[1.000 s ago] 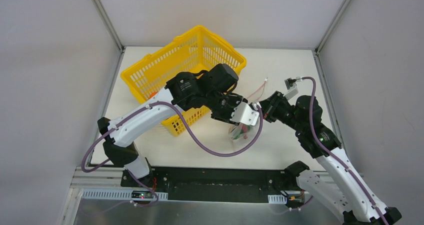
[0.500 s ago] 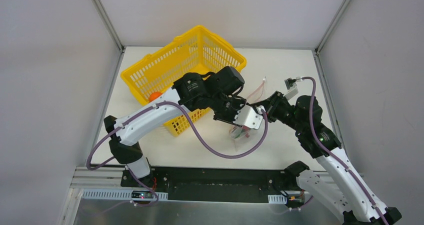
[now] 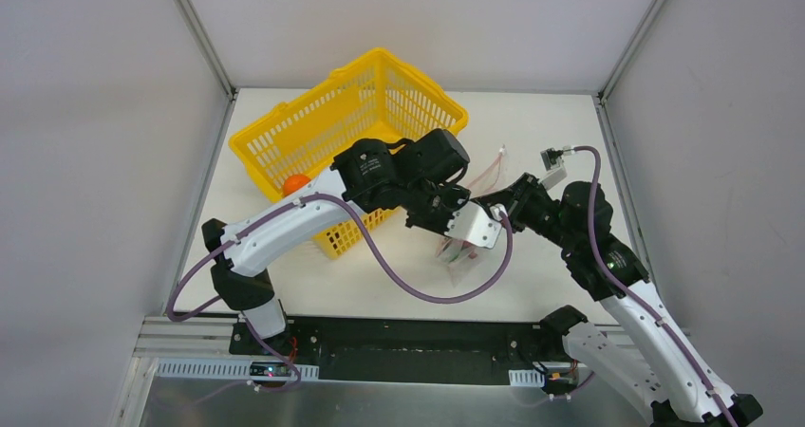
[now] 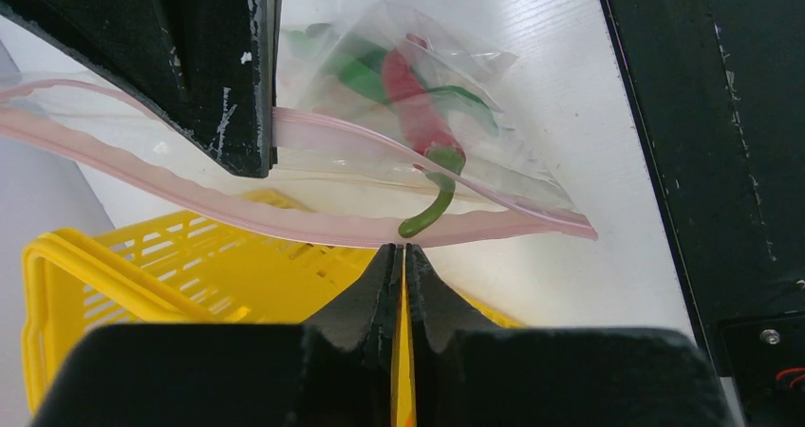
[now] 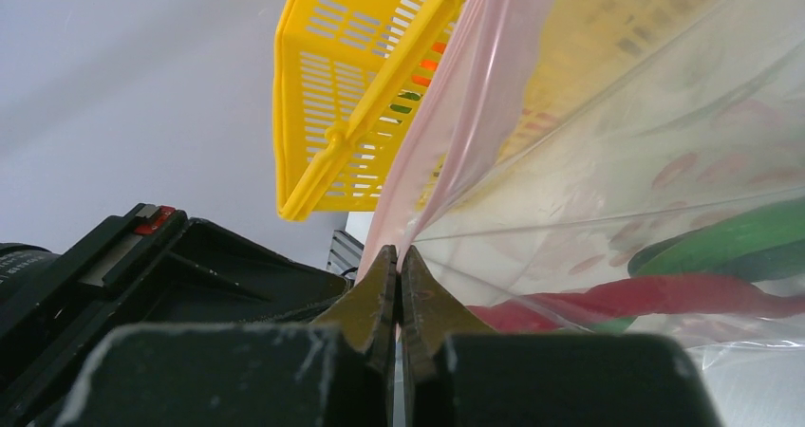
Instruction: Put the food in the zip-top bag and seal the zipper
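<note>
From above, the zip-top bag (image 3: 454,256) sits near the yellow basket (image 3: 313,123).

Left wrist: the left gripper (image 4: 403,249) is squeezed shut, its tips right at the pink zipper (image 4: 313,230). A red chili (image 4: 413,100) is inside the bag.

Right wrist: the right gripper (image 5: 399,252) pinches the zip-top bag's edge.

The white table (image 3: 541,128) carries a yellow slatted basket (image 3: 323,128) at about ten o'clock. The thin, pale pinkish zipper edge of the held bag shows near one o'clock. At five o'clock the zip-top bag (image 3: 454,258) hangs down to the surface; whether it rests there cannot be told.
</note>
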